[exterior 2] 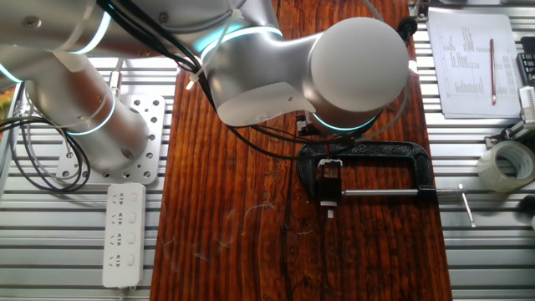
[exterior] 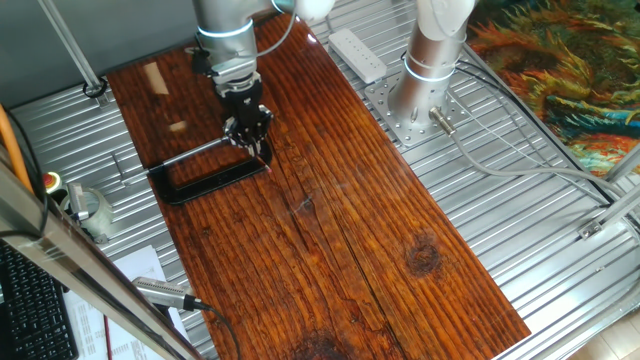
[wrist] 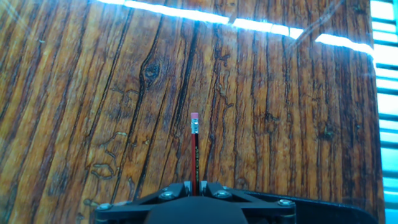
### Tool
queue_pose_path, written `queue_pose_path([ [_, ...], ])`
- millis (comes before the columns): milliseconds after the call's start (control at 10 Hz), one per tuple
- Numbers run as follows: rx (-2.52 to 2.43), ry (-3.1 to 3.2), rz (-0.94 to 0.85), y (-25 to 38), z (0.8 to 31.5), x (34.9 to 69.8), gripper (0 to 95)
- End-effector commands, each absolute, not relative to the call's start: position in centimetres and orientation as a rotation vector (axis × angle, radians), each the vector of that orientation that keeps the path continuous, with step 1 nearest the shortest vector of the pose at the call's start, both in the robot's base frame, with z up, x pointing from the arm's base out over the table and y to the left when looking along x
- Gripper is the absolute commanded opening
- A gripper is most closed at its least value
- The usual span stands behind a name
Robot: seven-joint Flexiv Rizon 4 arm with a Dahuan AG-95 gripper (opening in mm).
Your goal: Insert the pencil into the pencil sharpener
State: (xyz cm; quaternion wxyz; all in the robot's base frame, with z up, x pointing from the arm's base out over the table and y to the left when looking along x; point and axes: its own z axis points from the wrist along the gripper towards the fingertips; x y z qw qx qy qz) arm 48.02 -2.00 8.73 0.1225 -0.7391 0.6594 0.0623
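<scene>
My gripper [wrist: 195, 185] is shut on the pencil [wrist: 195, 149], a thin dark stick. Its pink eraser end points away from me, over the bare wooden board [wrist: 93, 93]. In one fixed view the gripper [exterior: 255, 148] hangs low over the board, right at the open side of a black C-clamp [exterior: 205, 185]. From the other fixed view the gripper [exterior 2: 328, 199] sits between the clamp's [exterior 2: 401, 152] frame and its silver rod. A pale pencil end [exterior 2: 331, 214] pokes out below the gripper. I cannot make out the pencil sharpener in any view.
Two pale reflections show at the board's far left. A white power strip [exterior: 358, 53] and the arm's base [exterior: 430, 70] stand beside the board. A tape roll [exterior 2: 506, 165] and papers [exterior 2: 472, 58] lie past the clamp.
</scene>
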Motion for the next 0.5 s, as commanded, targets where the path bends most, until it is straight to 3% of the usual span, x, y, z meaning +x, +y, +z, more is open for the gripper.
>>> queue_pose_path([
  [100, -2.123, 1.966, 0.185, -2.02, 8.54, 48.45, 0.0],
  [500, -2.092, 1.945, 0.202, -2.16, 8.63, 48.46, 0.0],
])
